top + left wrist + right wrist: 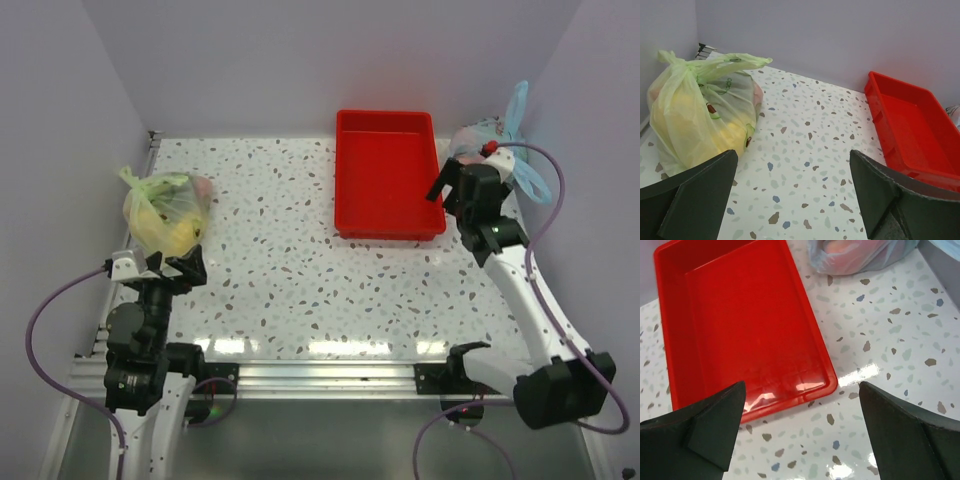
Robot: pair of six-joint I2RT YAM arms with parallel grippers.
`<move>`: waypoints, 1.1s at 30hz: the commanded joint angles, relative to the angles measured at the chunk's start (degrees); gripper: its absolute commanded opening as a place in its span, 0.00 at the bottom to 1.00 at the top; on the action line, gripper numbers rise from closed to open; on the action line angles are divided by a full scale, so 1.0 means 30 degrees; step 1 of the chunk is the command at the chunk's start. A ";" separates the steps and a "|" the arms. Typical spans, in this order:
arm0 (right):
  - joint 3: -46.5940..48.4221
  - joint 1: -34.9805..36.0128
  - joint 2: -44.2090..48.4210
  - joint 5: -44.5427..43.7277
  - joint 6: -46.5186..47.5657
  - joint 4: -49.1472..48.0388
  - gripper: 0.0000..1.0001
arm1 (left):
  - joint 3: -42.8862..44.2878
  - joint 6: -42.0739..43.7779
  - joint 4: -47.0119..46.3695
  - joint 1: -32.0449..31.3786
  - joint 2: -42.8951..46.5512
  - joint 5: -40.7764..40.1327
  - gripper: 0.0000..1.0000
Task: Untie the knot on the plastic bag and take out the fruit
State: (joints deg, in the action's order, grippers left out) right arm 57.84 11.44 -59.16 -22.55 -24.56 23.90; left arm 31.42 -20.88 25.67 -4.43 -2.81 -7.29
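Observation:
The light blue plastic bag (478, 138) sits at the table's far right corner, partly behind my right arm. Its thin handle loops (520, 108) stick up and out, and I cannot make out the knot. In the right wrist view the bag (860, 254) is at the top edge, with pinkish fruit (839, 246) showing through it. My right gripper (450, 195) (802, 432) is open and empty, just in front of the bag by the red tray's near right corner. My left gripper (172, 268) (792, 197) is open and empty at the near left.
A red tray (388, 185) (740, 315) (910, 125) stands at the back middle, left of the blue bag. A yellow-green bag (165, 212) (700, 115) with yellow fruit sits at the far left, just beyond my left gripper. Walls close three sides.

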 commanded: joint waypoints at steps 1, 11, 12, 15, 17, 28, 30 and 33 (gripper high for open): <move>0.2654 -0.0385 -0.2655 -0.3116 -0.2621 -0.1258 0.99 | -0.0102 -0.0070 -0.1086 0.0245 -0.0206 -0.0031 1.00; 0.6908 -0.3755 -1.0804 -0.4087 -0.7602 -0.2427 0.99 | -0.0219 0.0076 -0.1291 0.0596 -0.0353 0.0467 1.00; 0.7084 -0.4365 -1.1708 -0.4086 -0.8244 -0.2720 0.99 | -0.0219 0.0048 -0.1320 0.0654 -0.0411 0.0554 1.00; 0.7465 -0.5189 -1.2884 -0.3970 -0.9448 -0.4097 0.99 | -0.0307 0.0194 -0.1438 0.0743 -0.0558 0.0905 1.00; 0.7992 -0.5686 -1.4173 -0.3504 -1.0267 -0.4421 0.99 | -0.0336 0.0223 -0.1526 0.0772 -0.0529 0.1023 1.00; 1.0864 -0.5923 -1.9946 -0.1772 -1.0416 -0.6325 0.98 | -0.0366 0.0252 -0.1584 0.0977 -0.0733 0.1316 1.00; 1.0778 -0.5923 -2.0650 -0.1685 -1.0681 -0.7142 0.96 | -0.0395 0.0252 -0.1643 0.1065 -0.0792 0.1433 1.00; 1.0835 -0.5923 -2.1440 -0.1655 -1.0798 -0.8604 0.93 | -0.0395 0.0252 -0.1643 0.1094 -0.0851 0.1492 1.00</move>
State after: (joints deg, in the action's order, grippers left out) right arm 87.96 -6.35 -122.08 -27.11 -54.76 5.13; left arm 30.30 -20.82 23.92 -1.85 -4.67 -4.03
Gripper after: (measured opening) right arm 0.941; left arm 0.997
